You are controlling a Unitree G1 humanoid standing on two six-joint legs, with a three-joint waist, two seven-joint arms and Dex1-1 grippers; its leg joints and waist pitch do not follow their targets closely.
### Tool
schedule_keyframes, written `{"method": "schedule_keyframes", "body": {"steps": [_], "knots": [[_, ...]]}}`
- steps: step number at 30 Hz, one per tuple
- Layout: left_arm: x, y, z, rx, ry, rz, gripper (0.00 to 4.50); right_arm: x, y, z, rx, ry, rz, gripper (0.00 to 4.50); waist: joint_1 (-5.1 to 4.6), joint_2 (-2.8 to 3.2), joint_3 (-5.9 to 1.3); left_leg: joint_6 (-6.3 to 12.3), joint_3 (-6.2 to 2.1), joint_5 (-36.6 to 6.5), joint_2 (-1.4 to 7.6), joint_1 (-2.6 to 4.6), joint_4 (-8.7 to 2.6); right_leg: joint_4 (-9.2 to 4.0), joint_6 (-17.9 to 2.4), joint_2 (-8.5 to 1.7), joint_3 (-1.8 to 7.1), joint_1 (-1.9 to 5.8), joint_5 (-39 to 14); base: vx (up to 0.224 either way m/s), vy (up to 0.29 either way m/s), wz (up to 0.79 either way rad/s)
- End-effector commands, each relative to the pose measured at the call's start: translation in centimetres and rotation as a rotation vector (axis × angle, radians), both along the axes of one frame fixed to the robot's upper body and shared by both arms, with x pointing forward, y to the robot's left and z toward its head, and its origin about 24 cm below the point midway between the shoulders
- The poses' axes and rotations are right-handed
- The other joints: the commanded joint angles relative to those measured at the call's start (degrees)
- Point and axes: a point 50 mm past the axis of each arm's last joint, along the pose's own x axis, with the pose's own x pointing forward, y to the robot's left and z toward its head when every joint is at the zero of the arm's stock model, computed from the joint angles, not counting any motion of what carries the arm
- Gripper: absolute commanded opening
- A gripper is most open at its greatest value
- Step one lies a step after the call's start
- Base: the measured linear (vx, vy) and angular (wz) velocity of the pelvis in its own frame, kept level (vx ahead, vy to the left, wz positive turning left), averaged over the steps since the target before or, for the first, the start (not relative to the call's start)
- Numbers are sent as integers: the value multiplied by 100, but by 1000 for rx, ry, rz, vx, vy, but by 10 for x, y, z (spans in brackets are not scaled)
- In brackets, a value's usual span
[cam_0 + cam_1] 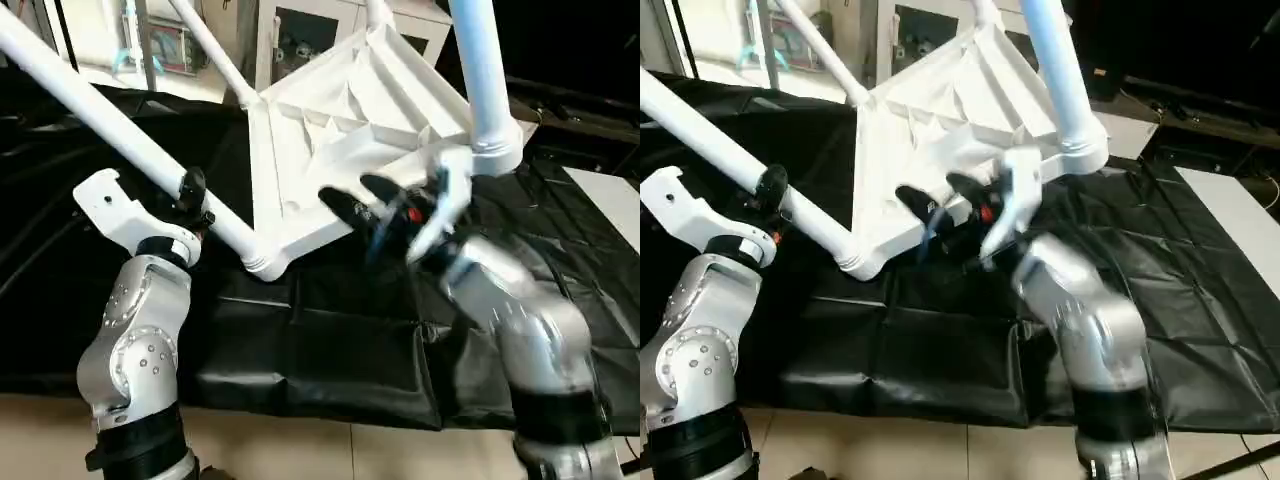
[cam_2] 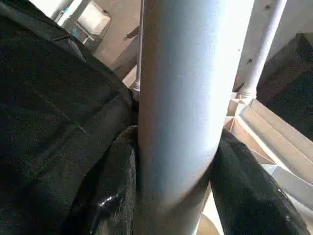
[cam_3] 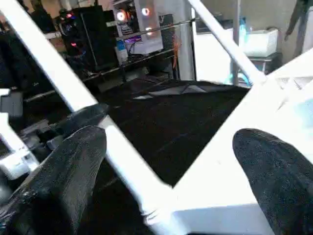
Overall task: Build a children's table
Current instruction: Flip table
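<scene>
At lower left our left gripper (image 1: 190, 195) clamps a white tapered leg (image 1: 110, 125) running to the frame's upper left. Mid-frame, our right gripper (image 1: 360, 200) hangs wide apart at the edge of the tabletop (image 1: 340, 140), which is tilted up on the black cloth (image 1: 330, 350), ribbed underside facing us. Farther back, another leg (image 1: 480, 70) rises from its corner socket (image 1: 495, 150).

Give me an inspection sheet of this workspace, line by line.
Surface: black sheet over the work area, creased.
Job's things: table top tilted, ribbed underside showing; legs seated in its corner sockets.
Clutter: nothing seen.
Grippers: left claw shut on a leg; right claw open at the top's edge.
Cables: a black one on the floor at lower right.
Surroundings: white cabinet behind; pale floor in front.
</scene>
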Motion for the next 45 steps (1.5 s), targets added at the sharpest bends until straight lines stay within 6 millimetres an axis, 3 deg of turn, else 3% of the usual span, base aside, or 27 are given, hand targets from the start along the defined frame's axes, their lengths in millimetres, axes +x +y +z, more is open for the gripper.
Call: {"method": "schedule_keyframes", "body": {"steps": [1,5,6,8,9,10,11,12,13,14,15,16,17,18,21,23,24,25,26,27,28,29,30,31,33,36,45], "knots": [[2,-5,-27,-47,144,-15,182,0,-14,-3,-21,34,-97,450,-88,134,-207,-578,-173,-3441,127,257,-522,-671,185,-237,-19,-30,-3859,0,0,0],[2,-5,-27,-47,147,-18,182,2,-34,-23,-72,144,-321,450,-177,257,-166,-667,-263,-4056,181,254,-657,-683,78,-220,-170,70,-3616,0,0,0],[2,-5,-27,-47,149,-19,182,2,-37,-26,-59,189,-380,450,-248,289,-127,-624,-280,-4500,251,207,-801,-604,36,-171,-304,194,-3418,0,0,0],[2,-5,-27,-47,150,-20,182,2,-38,-27,-56,197,-397,450,-216,346,-102,-655,-251,-4766,344,22,-1041,-254,-65,-149,-254,382,-3060,-38,-11,3],[2,-5,-27,-48,151,-21,182,3,-39,-28,-57,212,-414,450,-114,302,-107,-607,-122,-4874,413,-94,-1235,229,-124,-110,-122,489,-2475,-77,-21,5],[2,-6,-27,-48,153,-22,182,3,-40,-31,-54,246,-445,450,22,215,-75,-556,112,-4557,289,64,-1124,84,-85,-106,47,236,-3038,-18,-75,20],[2,-6,-28,-48,154,-23,182,4,-41,-32,-50,254,-453,450,-77,10,-58,-505,112,-4072,62,376,-578,-524,216,-187,25,-159,-4483,55,-57,11],[2,-6,-28,-48,155,-23,182,4,-42,-34,-41,272,-469,450,-161,3,-21,-164,-212,-1320,-299,472,583,-1169,255,-1002,318,-308,-6901,55,-57,11],[2,-6,-28,-48,155,-23,182,4,-42,-34,-41,272,-469,450,-136,-5,-70,-162,-293,-1204,-183,209,374,-977,291,-1109,236,118,-6529,90,44,-25],[2,-5,-28,-50,155,-23,182,5,-41,-35,-13,293,-473,450,-87,23,-123,-261,-274,-1424,-60,136,46,-792,342,-940,46,292,-5958,0,0,0],[1,-5,-28,-50,156,-22,182,6,-40,-35,2,302,-472,450,-157,156,-118,-436,-347,-2394,68,275,-381,-557,276,-407,-176,131,-4258,0,0,0],[0,-4,-29,-60,159,-19,182,9,-38,-35,83,324,-457,450,-237,274,-212,-470,-419,-2968,176,352,-544,-422,47,-313,-192,235,-2607,-53,17,12],[0,-4,-29,-71,162,-16,182,13,-38,-36,138,338,-452,450,-326,311,-139,-417,-468,-3370,258,232,-736,-334,-200,-286,-195,345,-1700,-86,36,0],[-1,-4,-30,-77,165,-14,182,17,-40,-37,166,348,-462,450,-387,313,-46,-319,-466,-4282,347,228,-933,-262,-212,-224,-268,404,-1836,-86,36,0],[-1,-4,-31,-83,167,-14,182,23,-44,-39,201,368,-491,450,-347,244,24,-258,-226,-4806,361,307,-1054,-94,-245,-182,-212,380,-2154,-32,-29,22],[-2,-3,-31,-83,167,-15,182,28,-44,-34,264,357,-471,450,-310,160,61,-340,-13,-4140,-17,813,-458,-902,166,-263,-309,-160,-4432,43,-82,25],[-2,-3,-31,-84,168,-15,182,31,-42,-30,326,353,-445,450,-456,202,-12,-261,-56,-3176,-114,921,7,-1344,638,-479,-831,-81,-5321,35,-70,14],[-2,-3,-31,-85,168,-15,182,33,-41,-29,345,352,-432,450,-516,259,-34,-240,-154,-3425,46,656,-277,-1138,726,-423,-1010,257,-4734,12,35,-26],[-2,-3,-31,-87,168,-16,182,35,-40,-28,366,352,-416,450,-408,436,-58,-216,-266,-4108,343,47,-855,-45,486,-384,-749,918,-3311,-4,30,-19],[-2,-4,-31,-88,171,-20,182,41,-39,-33,336,371,-434,450,-10,357,-54,-78,-58,-4831,327,31,-1208,595,-8,-161,-266,705,-1094,-4,30,-19],[-2,-4,-31,-88,171,-20,182,41,-39,-33,336,371,-434,450,-71,272,-123,-133,-35,-4270,202,443,-944,263,54,-308,-32,419,-1844,58,-126,4],[-2,-5,-32,-90,172,-22,182,45,-39,-36,325,379,-445,450,-64,-14,-166,-138,-102,-3338,22,535,-581,-207,233,-487,84,229,-3145,84,-129,-11],[-2,-5,-32,-92,173,-23,182,49,-39,-38,314,389,-460,450,8,18,-121,-301,-86,-1915,-26,345,-246,-645,404,-816,240,169,-5422,84,-129,-11],[-2,-5,-31,-93,173,-24,182,53,-38,-40,310,397,-461,450,71,38,-261,-394,-165,-947,96,39,-468,-431,454,-720,177,443,-4583,63,-36,-22],[-3,-5,-32,-98,176,-23,182,61,-36,-42,314,410,-458,450,156,146,-362,-495,-109,-184,116,155,-516,-173,273,-422,82,323,-1818,85,-28,-2],[-3,-4,-32,-106,180,-21,182,68,-32,-39,308,398,-432,450,135,225,-381,-589,-16,-370,135,108,-535,-55,-307,-288,74,357,-66,0,0,0],[-4,-4,-32,-114,182,-15,182,82,-25,-27,304,329,-383,404,179,191,-320,-546,45,-650,181,115,-596,-100,-380,-268,143,345,-432,0,0,0]]}}
